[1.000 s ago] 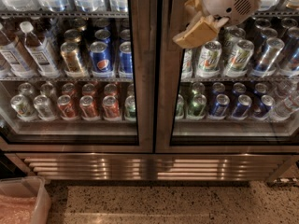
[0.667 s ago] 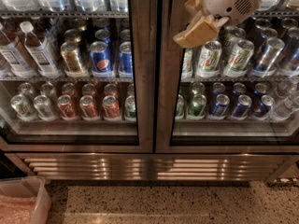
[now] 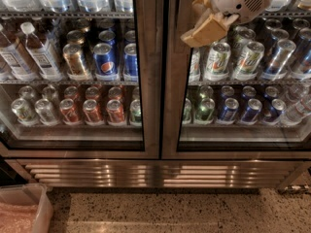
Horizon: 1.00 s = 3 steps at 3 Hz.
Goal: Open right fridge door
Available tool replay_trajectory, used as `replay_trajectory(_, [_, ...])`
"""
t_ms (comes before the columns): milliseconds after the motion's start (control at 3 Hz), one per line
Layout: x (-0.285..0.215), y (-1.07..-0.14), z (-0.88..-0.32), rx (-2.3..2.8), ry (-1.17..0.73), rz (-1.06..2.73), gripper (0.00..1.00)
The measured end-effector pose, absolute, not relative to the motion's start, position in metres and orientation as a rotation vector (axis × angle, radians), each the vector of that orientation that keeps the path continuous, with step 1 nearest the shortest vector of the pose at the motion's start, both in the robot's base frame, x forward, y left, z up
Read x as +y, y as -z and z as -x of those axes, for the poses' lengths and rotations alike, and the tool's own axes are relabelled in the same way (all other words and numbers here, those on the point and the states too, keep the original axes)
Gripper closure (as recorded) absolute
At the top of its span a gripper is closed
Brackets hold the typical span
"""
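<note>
Speckled floor [image 3: 170, 212] runs along the bottom, w/ a clear plastic bin [image 3: 29, 208] at lower left and a steel vent grille [image 3: 160, 174] under the two-door drinks fridge.

The right fridge door [image 3: 176, 110] fills the right half of my view. Green-and-white cans [image 3: 217, 57] sit on the upper shelf behind its glass and blue cans [image 3: 250, 109] on the shelf below. Its steel frame sits tight against the left door [image 3: 148, 81], the one w/ Pepsi cans [image 3: 104, 59], red cans [image 3: 92, 110] and bottles [image 3: 41, 52]. No gap at the centre seam, so I read the door as fully shut.

The pincer [image 3: 204, 23] hangs at top right, in front of the right door's upper left area, its tan tip angled down-left toward the frame's inner edge. It's pressed together, but I can't tell whether it touches the steel or just hovers in front of it.

Change vs. a sec ago: basically none. The pincer is in the same spot at the same tilt, the door is in the same place, and the cans haven't shifted. For the task that means no pull has started, so progress is approx. zero.

My guess is the arm is paused while lining up on the door edge. I see no separate handle, so next I'd need to hook that inner edge and swing the door out to the right. The risk is slipping off smooth steel.
</note>
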<state>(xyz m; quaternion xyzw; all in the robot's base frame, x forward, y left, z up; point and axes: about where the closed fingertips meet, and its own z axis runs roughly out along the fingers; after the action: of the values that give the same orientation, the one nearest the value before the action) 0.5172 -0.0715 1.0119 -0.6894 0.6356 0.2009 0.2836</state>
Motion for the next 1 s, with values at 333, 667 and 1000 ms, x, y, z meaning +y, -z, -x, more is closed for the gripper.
replay_trajectory(333, [-0.0715, -1.0120, -0.5173, 1.701, -0.538, 1.845, 1.00])
replay_trajectory(667, [-0.0716, -1.0126, -0.5181, 1.701, -0.538, 1.845, 1.00])
replay_trajectory(1000, [-0.0718, -1.0139, -0.5198, 1.700, -0.538, 1.846, 1.00])
